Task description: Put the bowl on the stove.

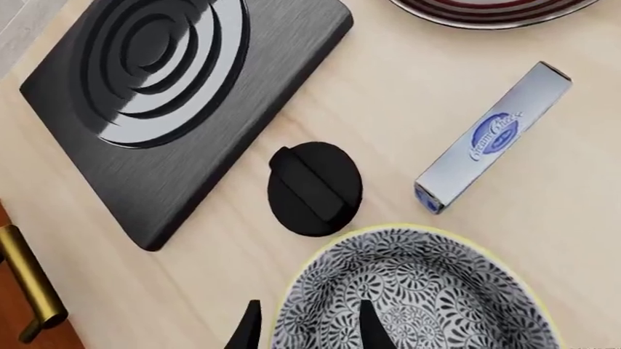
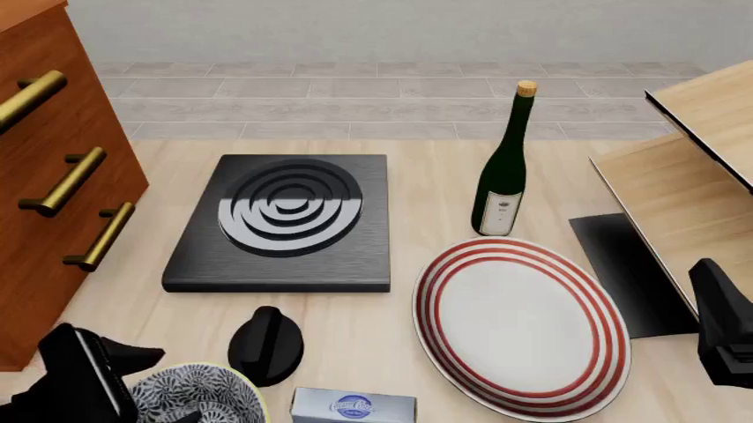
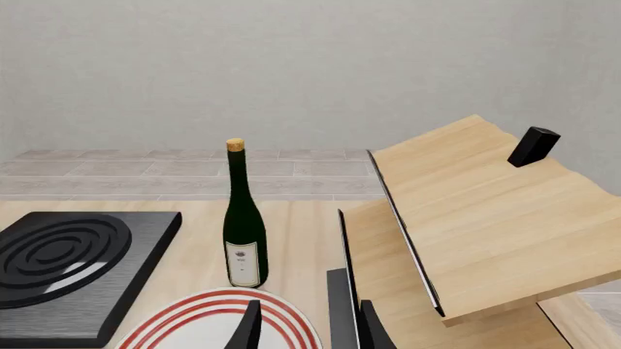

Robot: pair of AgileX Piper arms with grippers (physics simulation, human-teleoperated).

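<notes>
The bowl (image 1: pixel 417 298), black-and-white floral with a yellow-green rim, stands on the table at the near left (image 2: pixel 200 398). My left gripper (image 1: pixel 310 331) is open over the bowl's rim, one finger (image 1: pixel 374 327) inside the bowl and the other outside it. From the front it shows at the bottom left corner (image 2: pixel 141 388). The stove (image 2: pixel 282 220), a black slab with a ringed burner, lies farther back, beyond a black knob (image 2: pixel 264 345); the left wrist view shows it too (image 1: pixel 185 94). My right gripper (image 3: pixel 310 327) hangs open and holds nothing at the far right (image 2: pixel 720 330).
A red-ringed white plate (image 2: pixel 518 322) lies right of the knob, a green wine bottle (image 2: pixel 503 167) behind it. A cream cheese box (image 2: pixel 353 407) sits beside the bowl. A wooden drawer cabinet (image 2: pixel 59 176) stands left, tilted wooden shelves (image 2: pixel 682 194) right.
</notes>
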